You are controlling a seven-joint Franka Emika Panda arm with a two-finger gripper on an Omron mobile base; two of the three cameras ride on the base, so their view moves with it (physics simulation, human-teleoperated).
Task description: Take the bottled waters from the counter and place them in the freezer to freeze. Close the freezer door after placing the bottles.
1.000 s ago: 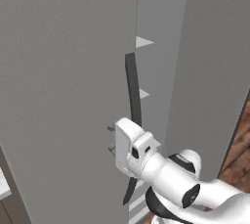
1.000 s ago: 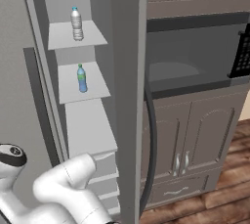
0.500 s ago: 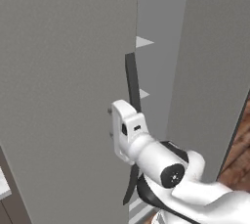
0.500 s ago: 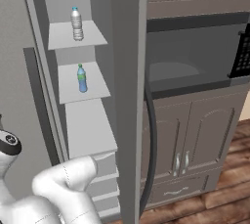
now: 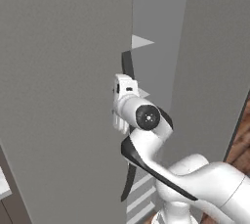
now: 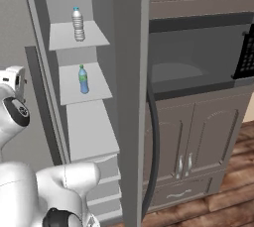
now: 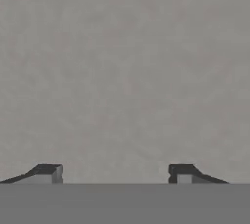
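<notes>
Both bottled waters stand upright inside the open freezer: the clear one [image 6: 77,24] on an upper white shelf, the blue one [image 6: 83,79] on the shelf [image 6: 99,89] below. The freezer door [image 5: 63,96] stands swung out at the left, its dark handle [image 5: 128,64] along its edge. My hand [image 5: 124,93] is up against the door's edge, beside the handle. In the hand view my gripper [image 7: 115,173] faces a plain grey surface close up, fingertips [image 7: 49,173] apart with nothing between them. The counter is barely in view.
The fridge's other door [image 6: 131,97], with a long dark handle [image 6: 154,137], stands right of the open compartment. Further right are a built-in microwave [image 6: 198,52] and grey cabinet doors [image 6: 198,141] over a wooden floor [image 6: 223,206].
My hand has risen along the freezer door's edge and turned toward the door. The bottles have not moved, but the door has shifted slightly.
</notes>
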